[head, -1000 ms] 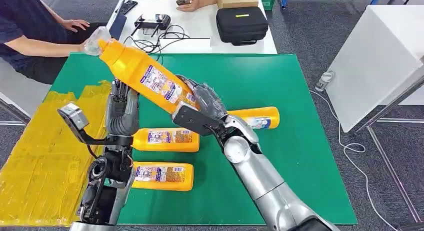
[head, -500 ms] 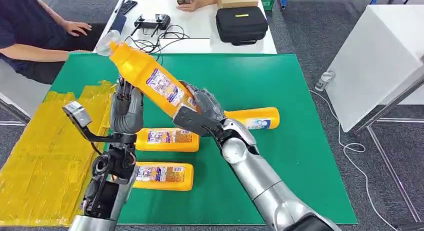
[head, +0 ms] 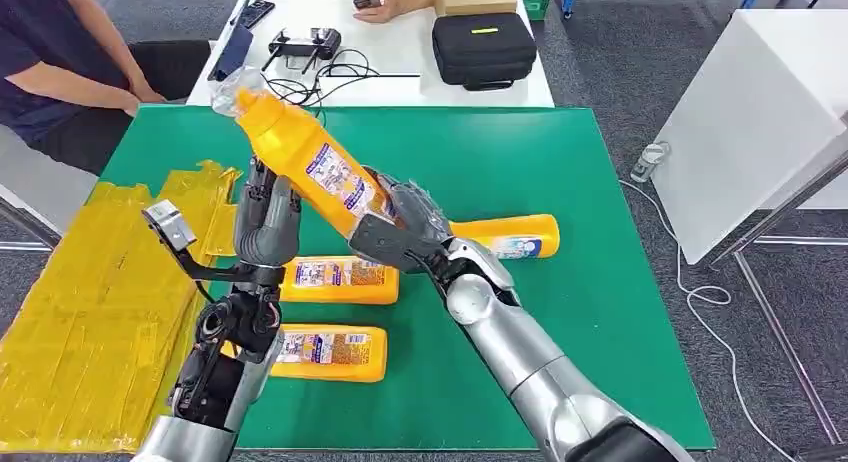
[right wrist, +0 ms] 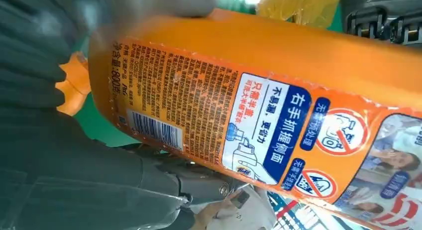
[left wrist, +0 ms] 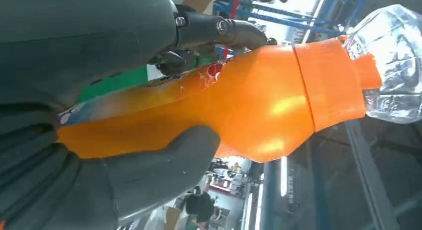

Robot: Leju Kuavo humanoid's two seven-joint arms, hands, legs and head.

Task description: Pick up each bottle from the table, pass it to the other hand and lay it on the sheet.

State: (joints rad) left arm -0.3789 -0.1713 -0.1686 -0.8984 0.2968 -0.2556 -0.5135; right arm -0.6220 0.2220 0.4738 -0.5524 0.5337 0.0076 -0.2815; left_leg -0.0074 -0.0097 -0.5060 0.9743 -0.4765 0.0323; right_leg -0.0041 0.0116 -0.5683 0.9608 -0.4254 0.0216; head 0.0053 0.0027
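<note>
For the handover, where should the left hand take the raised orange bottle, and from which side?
On the upper body below the shoulder, coming from the robot's left. The raised bottle tilts, cap up and away; the right hand holds its base, and the left hand is still open beside the upper body.

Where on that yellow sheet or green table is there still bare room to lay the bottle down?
The yellow sheet at the table's left side has no bottles on it. The green table is also bare along its right side and far edge. It is crowded in the middle: three bottles lie around the arms, where the right hand holds the raised bottle by the left hand.
</note>
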